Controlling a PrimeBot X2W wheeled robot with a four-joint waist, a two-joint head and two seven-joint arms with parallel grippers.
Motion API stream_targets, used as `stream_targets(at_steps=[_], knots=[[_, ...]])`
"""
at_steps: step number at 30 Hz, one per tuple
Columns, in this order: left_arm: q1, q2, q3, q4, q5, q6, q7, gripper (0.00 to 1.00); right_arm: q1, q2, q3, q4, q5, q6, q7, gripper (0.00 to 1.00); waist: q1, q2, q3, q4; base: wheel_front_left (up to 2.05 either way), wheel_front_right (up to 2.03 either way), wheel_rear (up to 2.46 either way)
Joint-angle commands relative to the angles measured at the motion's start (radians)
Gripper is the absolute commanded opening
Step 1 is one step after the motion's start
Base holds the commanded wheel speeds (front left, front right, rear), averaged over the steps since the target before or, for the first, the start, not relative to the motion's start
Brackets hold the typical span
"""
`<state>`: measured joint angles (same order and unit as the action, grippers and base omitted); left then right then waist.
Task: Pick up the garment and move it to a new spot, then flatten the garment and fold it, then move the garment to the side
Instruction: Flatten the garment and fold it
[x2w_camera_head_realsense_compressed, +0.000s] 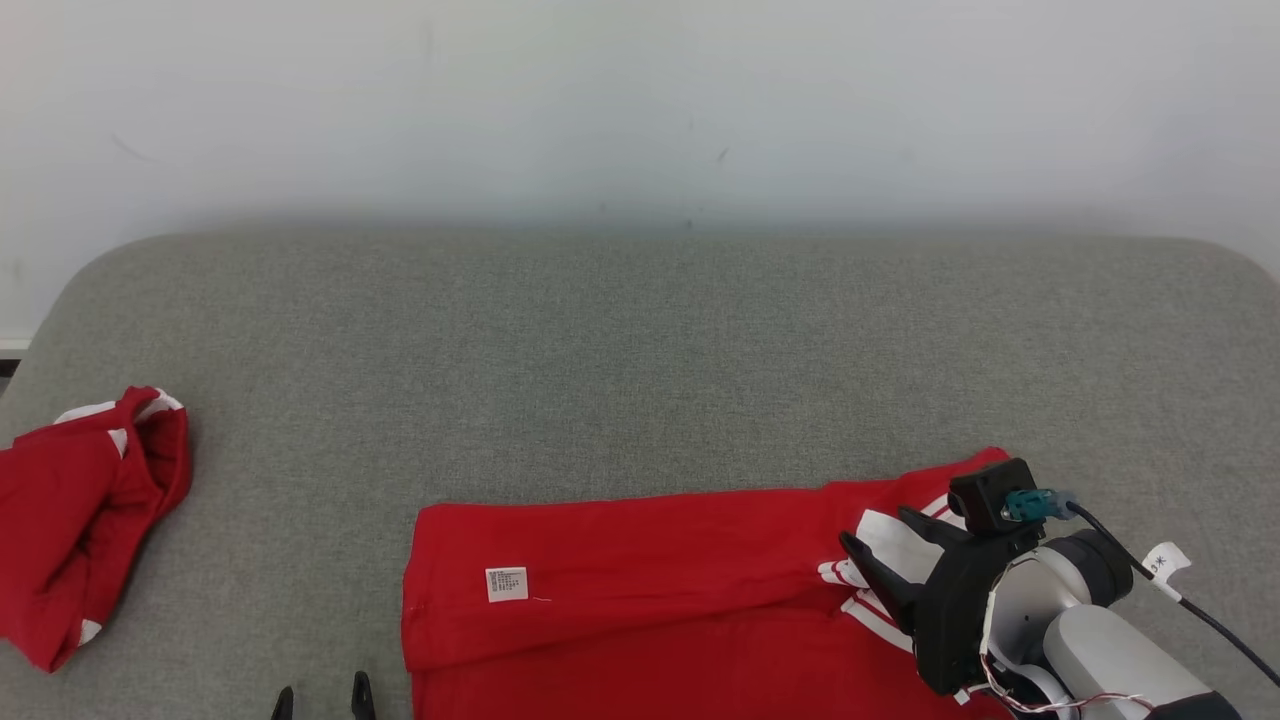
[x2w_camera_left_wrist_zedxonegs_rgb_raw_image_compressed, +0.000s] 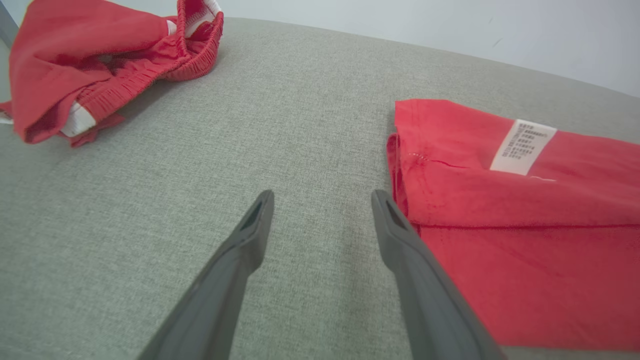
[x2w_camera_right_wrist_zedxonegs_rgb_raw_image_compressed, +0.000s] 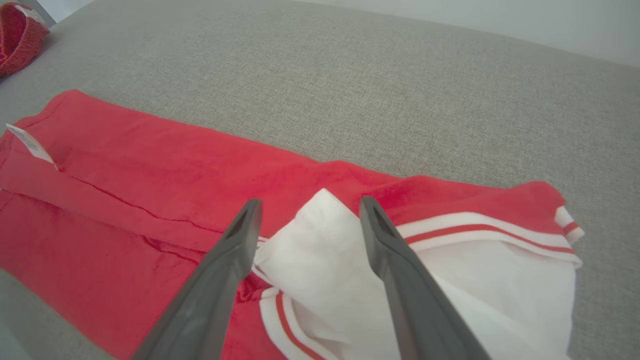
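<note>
You are looking at a red garment (x2w_camera_head_realsense_compressed: 640, 600) that is lying folded into a long flat band. Its knit is soft and slightly fuzzy, and one straight crease is running along it. A small white care label (x2w_camera_head_realsense_compressed: 506, 584) is sitting on its top layer. At the other end the cloth is turning white, with ribbed trim (x2w_camera_right_wrist_zedxonegs_rgb_raw_image_compressed: 450, 222) carrying thin red stripes, and one white flap is standing up in a soft point.

Your right gripper (x2w_camera_head_realsense_compressed: 877, 527) is hanging over that white end with its two dark fingers spread apart, grasping nothing. The pointed flap is showing just between the fingertips. Whether the fingers are touching the cloth, you cannot tell.

Your left gripper (x2w_camera_left_wrist_zedxonegs_rgb_raw_image_compressed: 322, 197) is also spread wide and is holding nothing. It is pointing at bare surface, and the label end of the garment is lying just beside its right finger. Ahead and to its left, well apart, a second red piece (x2w_camera_left_wrist_zedxonegs_rgb_raw_image_compressed: 100, 60) is lying crumpled, with a gathered elastic waistband and a bit of white.

Everything is resting on a grey woven surface (x2w_camera_head_realsense_compressed: 640, 350) with a fine, rough grain and rounded corners. Behind it a plain white wall (x2w_camera_head_realsense_compressed: 640, 100) is rising, with a few faint marks. A dark cable (x2w_camera_head_realsense_compressed: 1215, 625) is running from the right wrist.
</note>
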<state>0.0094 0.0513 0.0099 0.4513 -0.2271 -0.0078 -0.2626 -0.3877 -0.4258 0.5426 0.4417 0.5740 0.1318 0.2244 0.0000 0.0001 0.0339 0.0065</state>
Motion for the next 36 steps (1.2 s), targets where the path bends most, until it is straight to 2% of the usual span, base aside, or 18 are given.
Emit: stream_targets(at_steps=[1,7,16,24,25,26,27,28,29,36], knots=[[-0.016,-0.001,0.003,-0.003,-0.002,0.003,-0.003,1.00,-0.013,-0.011,0.011,-0.008,0.009,-0.002,0.021,1.00,0.0000,-0.0001,0.008,-0.001,0.00,0.00,0.00],[-0.033,-0.001,-0.003,-0.003,0.007,-0.001,-0.003,1.00,-0.043,-0.033,0.041,-0.038,0.041,-0.002,0.103,1.00,0.0000,-0.0001,0.023,0.003,0.00,0.00,0.00],[-0.052,-0.001,-0.004,0.007,0.006,-0.003,-0.003,1.00,-0.138,-0.141,0.105,-0.116,0.111,-0.002,0.274,1.00,0.0000,-0.0001,0.047,0.008,0.00,0.00,0.00],[-0.068,-0.001,-0.019,0.012,-0.010,0.001,-0.003,1.00,-0.165,-0.182,0.161,-0.133,0.178,-0.002,0.366,1.00,0.0000,-0.0001,0.066,0.025,0.00,0.00,0.00],[-0.068,-0.001,-0.020,0.012,-0.011,0.001,-0.003,1.00,-0.165,-0.186,0.168,-0.135,0.182,-0.002,0.372,0.96,0.0000,-0.0001,0.068,0.027,0.00,0.00,0.00],[-0.069,-0.001,-0.019,0.012,-0.012,0.002,-0.003,1.00,-0.164,-0.187,0.172,-0.136,0.189,-0.002,0.375,0.84,0.0000,-0.0001,0.070,0.028,0.00,0.00,0.00],[-0.069,-0.001,-0.018,0.011,-0.012,0.002,-0.003,1.00,-0.165,-0.190,0.176,-0.141,0.192,-0.002,0.374,0.43,0.0000,-0.0001,0.071,0.029,0.00,0.00,0.00],[-0.070,-0.001,-0.018,0.010,-0.012,0.003,-0.003,1.00,-0.167,-0.194,0.179,-0.143,0.192,-0.002,0.369,0.12,0.0000,-0.0001,0.072,0.029,0.00,0.00,0.00],[-0.070,-0.001,-0.018,0.009,-0.013,0.003,-0.003,1.00,-0.165,-0.197,0.181,-0.145,0.197,-0.002,0.366,0.00,0.0000,-0.0001,0.072,0.029,0.00,0.00,0.00],[-0.053,-0.001,-0.010,0.008,-0.019,0.000,-0.003,1.00,-0.146,-0.199,0.160,-0.162,0.204,-0.002,0.306,0.00,0.0000,-0.0001,0.054,0.011,0.00,0.00,0.00]])
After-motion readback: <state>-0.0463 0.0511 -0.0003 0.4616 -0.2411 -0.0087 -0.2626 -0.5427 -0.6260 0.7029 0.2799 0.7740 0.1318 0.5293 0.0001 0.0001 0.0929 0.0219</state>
